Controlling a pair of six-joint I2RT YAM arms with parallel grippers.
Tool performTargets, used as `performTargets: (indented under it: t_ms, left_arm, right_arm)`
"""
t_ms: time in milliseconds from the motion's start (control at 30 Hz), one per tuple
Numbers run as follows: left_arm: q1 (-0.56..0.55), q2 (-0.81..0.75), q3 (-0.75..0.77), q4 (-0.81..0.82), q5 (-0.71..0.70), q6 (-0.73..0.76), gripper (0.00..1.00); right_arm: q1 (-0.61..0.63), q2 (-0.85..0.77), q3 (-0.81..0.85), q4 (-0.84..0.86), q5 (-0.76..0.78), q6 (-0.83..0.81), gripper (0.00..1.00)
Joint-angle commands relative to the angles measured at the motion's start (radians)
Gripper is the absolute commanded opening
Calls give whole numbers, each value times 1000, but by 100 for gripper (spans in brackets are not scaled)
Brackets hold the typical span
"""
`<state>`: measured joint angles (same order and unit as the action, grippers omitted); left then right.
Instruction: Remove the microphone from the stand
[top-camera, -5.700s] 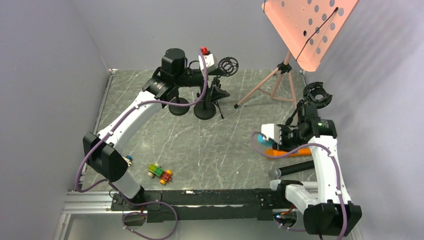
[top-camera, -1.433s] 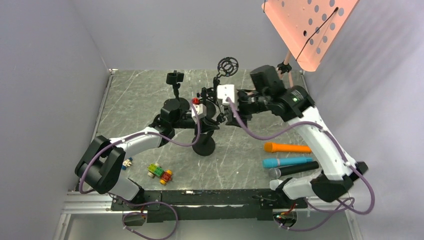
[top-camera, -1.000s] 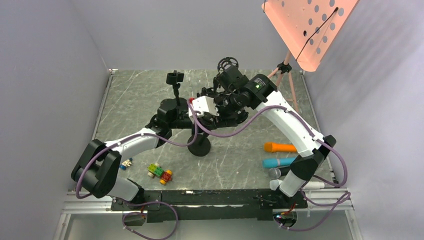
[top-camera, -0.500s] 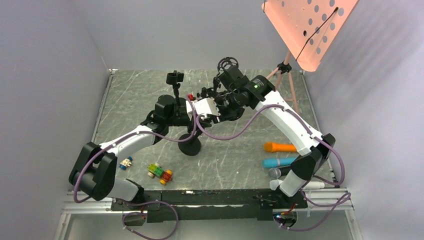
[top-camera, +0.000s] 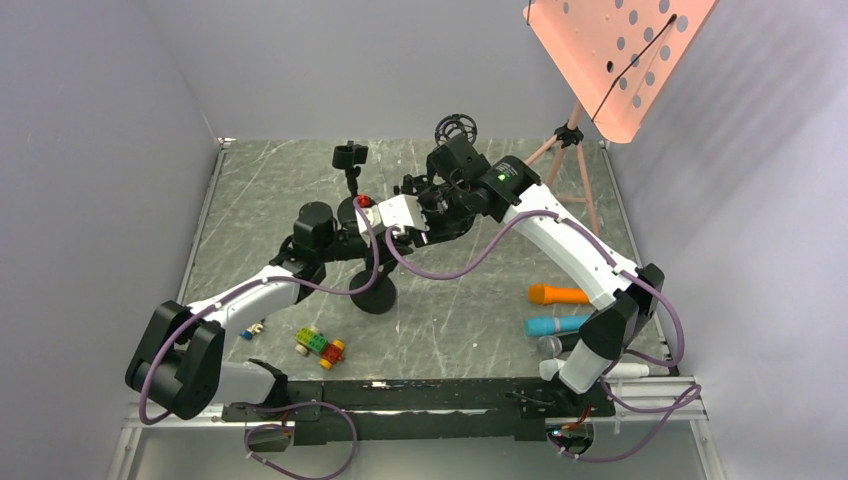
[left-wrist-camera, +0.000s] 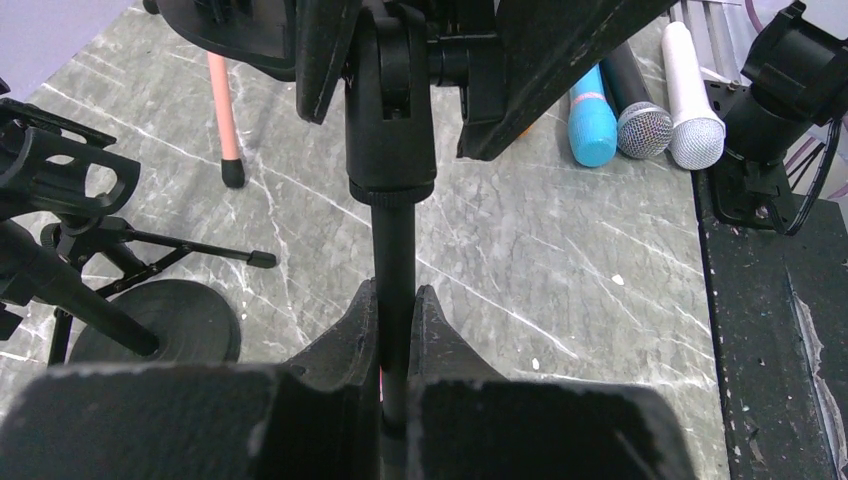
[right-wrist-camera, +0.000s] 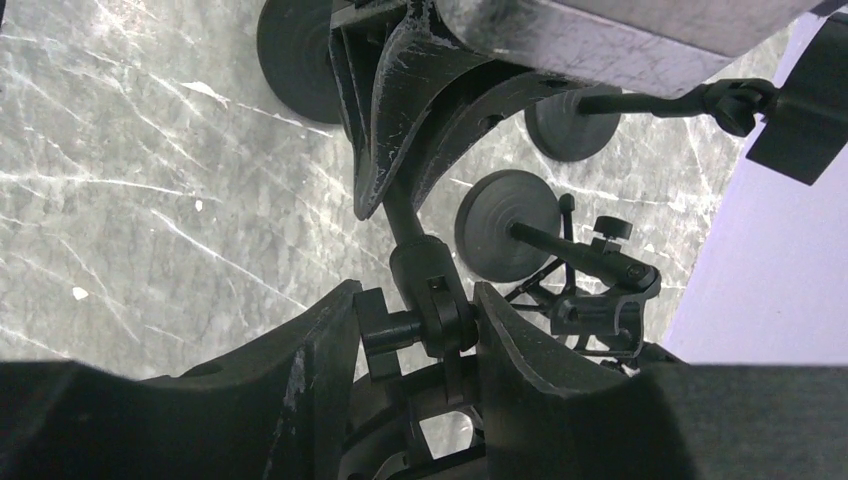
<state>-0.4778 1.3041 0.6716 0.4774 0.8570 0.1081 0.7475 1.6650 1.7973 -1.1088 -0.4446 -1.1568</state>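
Observation:
My left gripper (top-camera: 385, 238) (left-wrist-camera: 395, 296) is shut on the thin black pole (left-wrist-camera: 395, 240) of the stand, whose round base (top-camera: 373, 294) hangs tilted above the table. Over the pole sits the stand's swivel joint (left-wrist-camera: 390, 100) (right-wrist-camera: 437, 300) with a side knob (right-wrist-camera: 385, 330). My right gripper (top-camera: 425, 205) (right-wrist-camera: 415, 292) is closing on that joint, one finger against the knob and the other against the joint's far side. The microphone does not show on this stand; its clip is hidden behind the right gripper's body.
Orange (top-camera: 560, 295), blue (top-camera: 555, 325) (left-wrist-camera: 592, 112), black (left-wrist-camera: 635, 112) and white (left-wrist-camera: 690, 112) mics lie at the near right. Two other black stands (top-camera: 350, 160) (top-camera: 457, 130) stand behind. A pink music stand (top-camera: 610, 60) is far right; toy bricks (top-camera: 320, 345) lie near left.
The left arm has carried the stand leftward, its base shifting left with it. The right gripper followed and is now closing around the swivel joint.

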Motion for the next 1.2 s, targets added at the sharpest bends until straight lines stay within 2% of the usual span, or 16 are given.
performTargets:
  t_ms: [0,100,133,167,200,267,333,467,567,667,800,933,1067,1167]
  left_arm:
    - [0,-69,16,133,107,18,2]
    - [1,-75,13,143,95,2,4]
    - [3,-79,14,140,92,0,8]
    - [6,-84,19,124,90,-1,17]
    - [8,-92,24,97,83,0,33]
    - [16,-122,38,14,66,25,50]
    - [16,-168,53,-122,55,100,58]
    - [15,-288,34,-361,28,249,67]
    - [15,-335,-5,-443,-20,289,70]
    - [15,-299,-12,-456,-11,296,69]
    - [41,-182,66,-545,87,379,66]
    - [107,-77,144,-592,181,398,64]
    - [114,-8,179,-587,217,451,64]
    - [111,79,241,-630,295,470,61]
  right_arm:
    - [21,56,-46,-100,6,45,42]
    - [43,53,-58,-85,59,56,27]
    - [49,46,-66,-78,75,55,22]
    - [51,38,-77,-68,86,56,18]
    - [52,30,-86,-58,96,59,16]
    - [53,9,-99,-41,110,68,11]
    - [56,-1,-105,-32,126,71,10]
    - [60,-14,-124,-16,154,60,9]
    - [59,-16,-130,-8,167,47,8]
    - [59,-24,-132,-10,162,28,8]
    - [60,-59,-181,10,176,-35,7]
    - [61,-134,-251,59,193,-125,6]
    - [61,-193,-336,138,199,-191,5]
    - [61,-192,-345,158,200,-200,5]
